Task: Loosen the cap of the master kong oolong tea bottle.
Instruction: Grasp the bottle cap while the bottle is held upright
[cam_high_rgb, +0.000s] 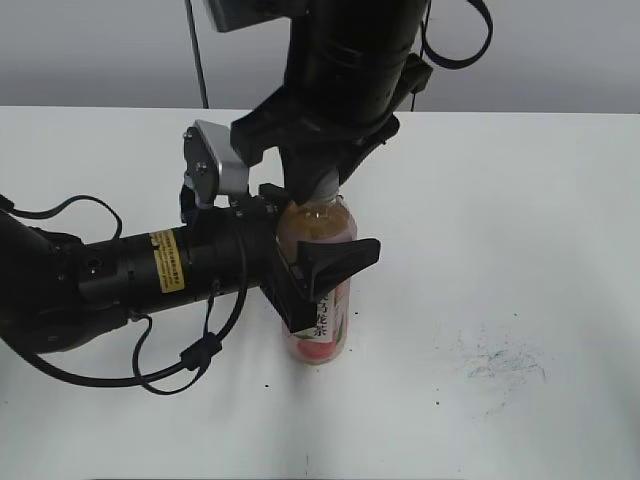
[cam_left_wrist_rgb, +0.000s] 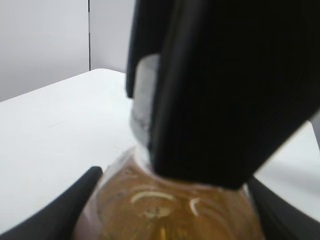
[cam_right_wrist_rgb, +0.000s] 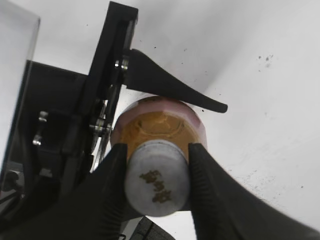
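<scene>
The master kong oolong tea bottle stands upright on the white table, pale amber tea inside and a pink peach label low down. My left gripper comes in from the left and is shut on the bottle's body; its fingers flank the amber shoulder in the left wrist view. My right gripper comes down from above and is shut on the cap, a white-grey round cap with a dark mark on top. The right wrist view shows both fingers pressed on the cap's sides. The cap's edge shows beside a black finger.
The white table spreads around the bottle. A patch of dark smudges marks the table at the front right. The left arm's black body and cables lie across the left side.
</scene>
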